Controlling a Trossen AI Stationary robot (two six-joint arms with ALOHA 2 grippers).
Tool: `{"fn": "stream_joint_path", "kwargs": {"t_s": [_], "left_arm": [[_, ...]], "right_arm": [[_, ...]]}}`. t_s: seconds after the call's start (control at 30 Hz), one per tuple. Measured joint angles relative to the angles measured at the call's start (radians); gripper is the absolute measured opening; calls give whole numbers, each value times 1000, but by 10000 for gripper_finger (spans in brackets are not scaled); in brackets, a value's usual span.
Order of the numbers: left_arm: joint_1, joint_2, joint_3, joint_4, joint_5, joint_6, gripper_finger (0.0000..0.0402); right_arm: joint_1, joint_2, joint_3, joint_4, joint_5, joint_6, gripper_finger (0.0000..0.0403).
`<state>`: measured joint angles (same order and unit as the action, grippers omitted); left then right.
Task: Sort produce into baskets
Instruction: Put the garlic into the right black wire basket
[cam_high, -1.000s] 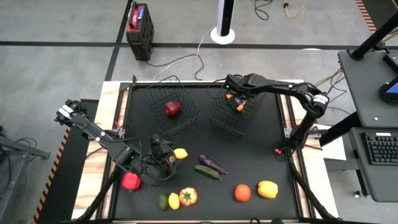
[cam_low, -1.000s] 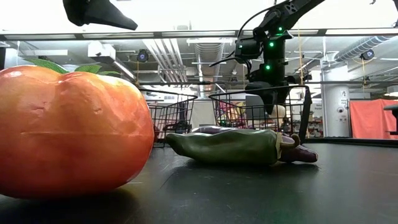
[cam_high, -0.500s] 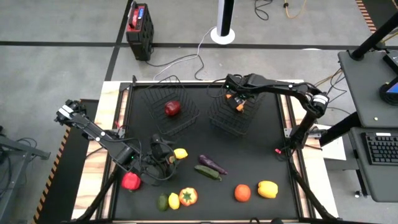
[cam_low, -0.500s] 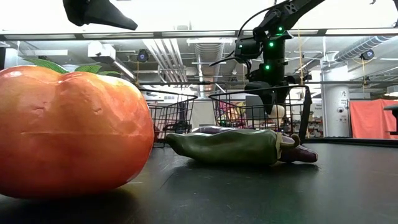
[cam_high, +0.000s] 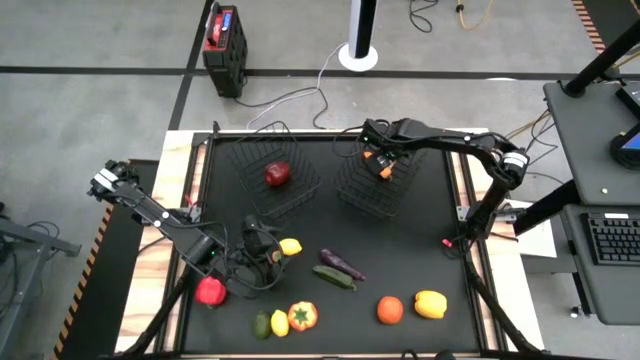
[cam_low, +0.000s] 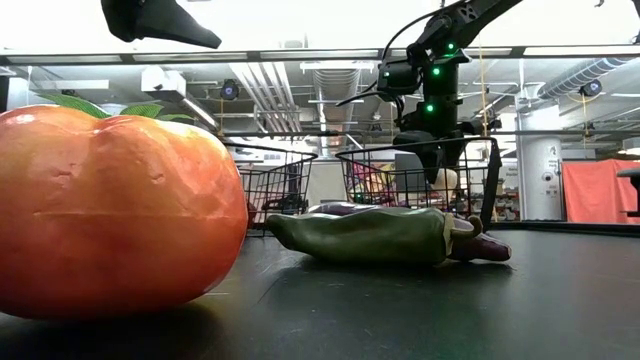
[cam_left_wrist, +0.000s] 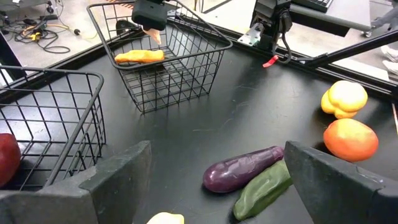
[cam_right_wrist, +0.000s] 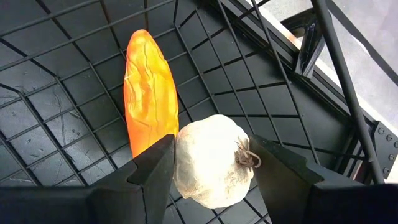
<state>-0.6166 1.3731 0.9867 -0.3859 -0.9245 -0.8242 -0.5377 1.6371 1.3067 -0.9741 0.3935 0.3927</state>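
Nothing has shifted over the last second: your right gripper (cam_right_wrist: 211, 163) still hangs inside the right-hand basket (cam_high: 372, 185) with its fingers (cam_right_wrist: 154, 167) clamped on the garlic bulb (cam_right_wrist: 213, 160), and the carrot (cam_right_wrist: 148, 88) lies on the basket floor just beyond those fingers. To my eye that pause means the garlic is placed but not released, so parting the fingers is what is left of this step. Your left gripper (cam_left_wrist: 214, 180) waits with its fingers spread wide, the eggplant (cam_left_wrist: 243, 168) and green cucumber (cam_left_wrist: 263, 188) on the counter (cam_left_wrist: 249, 106) between them.
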Motion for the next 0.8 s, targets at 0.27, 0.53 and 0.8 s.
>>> {"fn": "stream_joint_path", "kwargs": {"t_s": [0.27, 0.53, 0.8], "left_arm": [[0, 0, 0, 0, 0, 0, 350], [0, 0, 0, 0, 0, 0, 350], [0, 0, 0, 0, 0, 0, 350]], "right_arm": [[0, 0, 0, 3, 0, -4, 199], [0, 0, 0, 5, 0, -4, 199], [0, 0, 0, -15, -1, -1, 199]]}}
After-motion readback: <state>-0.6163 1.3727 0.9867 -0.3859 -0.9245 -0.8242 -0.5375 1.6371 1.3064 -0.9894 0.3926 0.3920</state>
